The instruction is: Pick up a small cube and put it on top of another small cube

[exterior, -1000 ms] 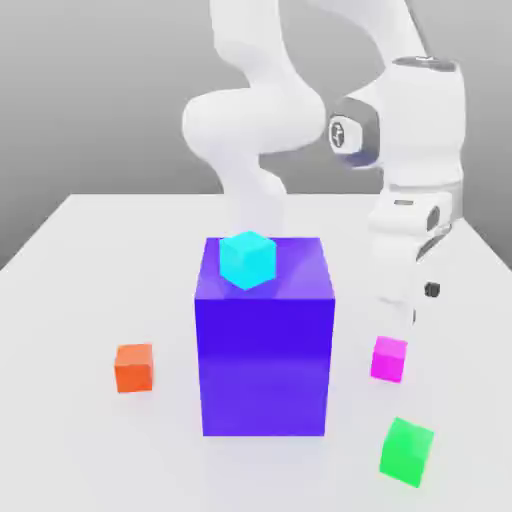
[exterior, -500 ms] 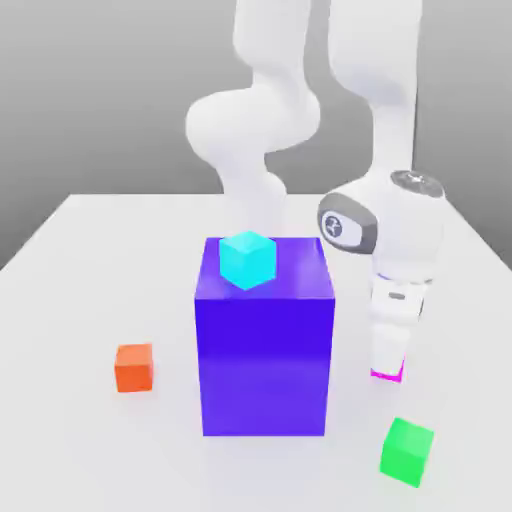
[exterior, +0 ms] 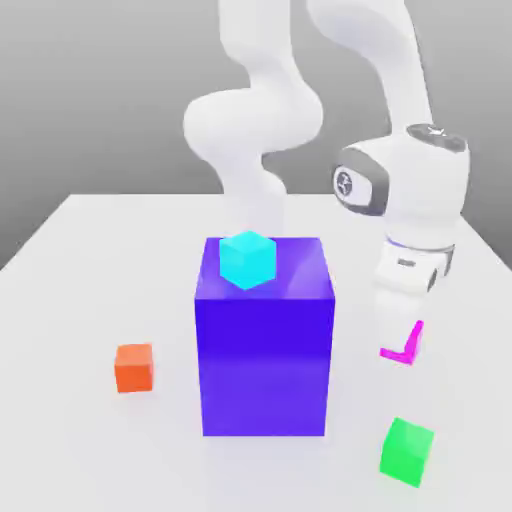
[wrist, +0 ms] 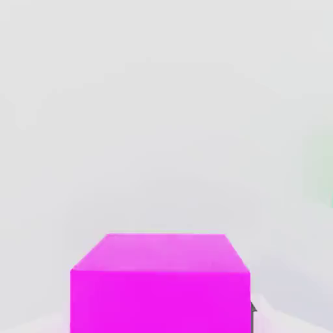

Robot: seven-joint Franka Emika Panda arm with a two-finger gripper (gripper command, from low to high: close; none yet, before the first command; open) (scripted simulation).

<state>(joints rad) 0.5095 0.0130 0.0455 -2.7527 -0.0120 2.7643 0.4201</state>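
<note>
Gripper (exterior: 398,335) has its fingers closed on the small cube (exterior: 408,345), which you'll see lifted off the white table (exterior: 80,280) at the exterior view's right. Near to far: green cube (exterior: 407,451), orange cube (exterior: 133,367), blue block (exterior: 265,360) topped by cyan cube (exterior: 247,258), grey backdrop. Half a second ago the hand sat lower, cube down.

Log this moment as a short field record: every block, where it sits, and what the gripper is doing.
surface: white table
big block: blue-violet block, centre of table
on big block: cyan cube
held cube: magenta cube, mostly hidden by the gripper, seemingly lifted off the table
loose cubes: orange cube at the exterior view's left; green cube near front right
stacking: not yet done
</note>
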